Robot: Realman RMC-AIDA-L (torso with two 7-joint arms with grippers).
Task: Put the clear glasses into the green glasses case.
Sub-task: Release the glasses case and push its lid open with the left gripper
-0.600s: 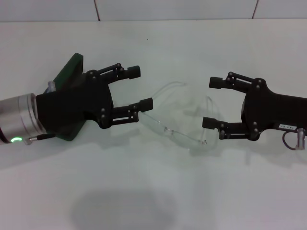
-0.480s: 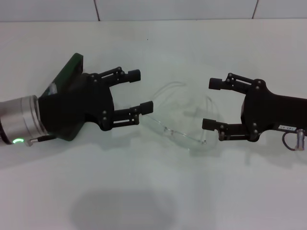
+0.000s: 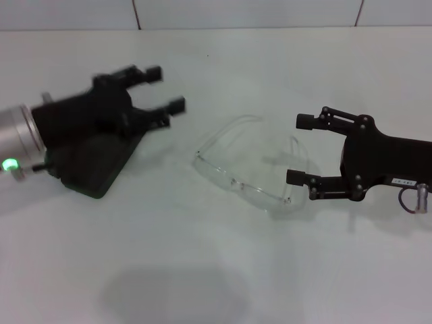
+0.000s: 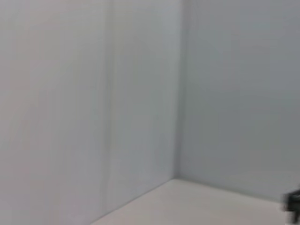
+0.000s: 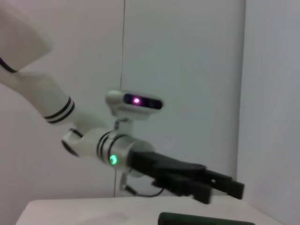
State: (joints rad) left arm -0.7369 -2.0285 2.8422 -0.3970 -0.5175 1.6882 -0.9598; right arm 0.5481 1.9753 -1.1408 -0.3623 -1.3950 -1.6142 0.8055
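Note:
The clear glasses (image 3: 237,183) lie on the white table at mid-scene, arms pointing away from me. At the left, the green glasses case (image 3: 100,178) lies closed, mostly hidden under my left arm. My left gripper (image 3: 165,88) hovers open and empty over the case's far end, well apart from the glasses. My right gripper (image 3: 298,149) is open at the right end of the glasses, one finger on each side of the right arm tip, gripping nothing. The right wrist view shows the left gripper (image 5: 224,186) above the case (image 5: 206,219).
The white table (image 3: 216,270) meets a tiled white wall (image 3: 243,13) at the back. The left arm's wrist camera (image 5: 134,101) appears in the right wrist view. The left wrist view shows only wall, table and a dark bit (image 4: 293,206) at its edge.
My left gripper has pulled back and to the left, away from the left end of the glasses, and now hangs over the case. The right gripper and the glasses have hardly moved.

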